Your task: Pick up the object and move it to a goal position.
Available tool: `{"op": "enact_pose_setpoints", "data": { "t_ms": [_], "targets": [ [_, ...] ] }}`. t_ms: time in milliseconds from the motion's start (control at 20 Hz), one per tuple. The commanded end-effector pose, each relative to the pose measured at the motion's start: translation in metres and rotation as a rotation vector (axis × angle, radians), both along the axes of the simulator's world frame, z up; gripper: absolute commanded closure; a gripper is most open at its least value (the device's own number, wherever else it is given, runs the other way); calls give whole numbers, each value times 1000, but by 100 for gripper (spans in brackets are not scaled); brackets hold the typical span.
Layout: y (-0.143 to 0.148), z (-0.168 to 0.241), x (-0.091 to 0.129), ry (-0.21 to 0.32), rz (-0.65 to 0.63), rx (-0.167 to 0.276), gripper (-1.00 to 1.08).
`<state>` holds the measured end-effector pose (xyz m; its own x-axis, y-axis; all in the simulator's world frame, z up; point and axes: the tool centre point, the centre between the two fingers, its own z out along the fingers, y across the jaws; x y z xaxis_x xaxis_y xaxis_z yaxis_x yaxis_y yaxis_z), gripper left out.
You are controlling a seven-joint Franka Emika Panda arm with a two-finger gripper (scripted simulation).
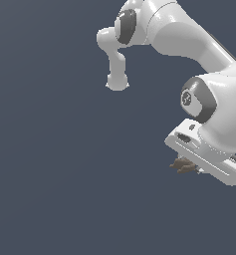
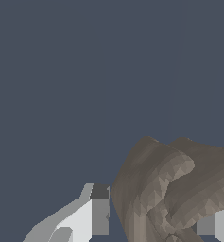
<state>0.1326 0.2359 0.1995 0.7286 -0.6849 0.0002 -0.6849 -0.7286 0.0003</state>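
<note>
- At the exterior view's upper middle: white arm (image 1: 179, 30) arching from the top edge, with a dark joint cap and a thin link hanging down to a rounded white end.
- Behind everything: plain slate-blue backdrop (image 1: 55, 164), flat and unmarked; cannot tell whether floor or table.
- Farther toward the exterior view's right: large rounded wrist housing with a dark grey disc on its face, tilted, running off the right edge.
- Below that housing: flat white hand body, slanted down toward the right.
- Under the hand body's left end, at the exterior view's lower right: gripper (image 1: 185, 166), fingers mostly hidden by what sits between them.
- Between those fingers: the object (image 1: 181, 165), dark brown and lumpy, far smaller than the hand, jutting a little to the left of the white body.
- In the wrist view: same object (image 2: 168, 189) filling the space between the fingers, brown, folded and faceted, cut off by the picture's edge.
- Beside it: one white finger with a dark pad (image 2: 99, 191) close against the lump's side, a narrow strip of backdrop between; the other finger showing only as a grey and white corner past the lump.
- Gripper (image 2: 153, 212) closed around the object, clamped from both sides as far as visible.
- No shadow or contact mark visible below the lump; cannot tell its height over any surface.
</note>
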Motion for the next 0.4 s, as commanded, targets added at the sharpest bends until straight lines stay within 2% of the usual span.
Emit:
{"op": "enact_pose_setpoints", "data": {
  "t_ms": [0,350],
  "targets": [
    [2,1,2,0,0,0,108],
    [4,2,4,0,0,0,108]
  ]
}}
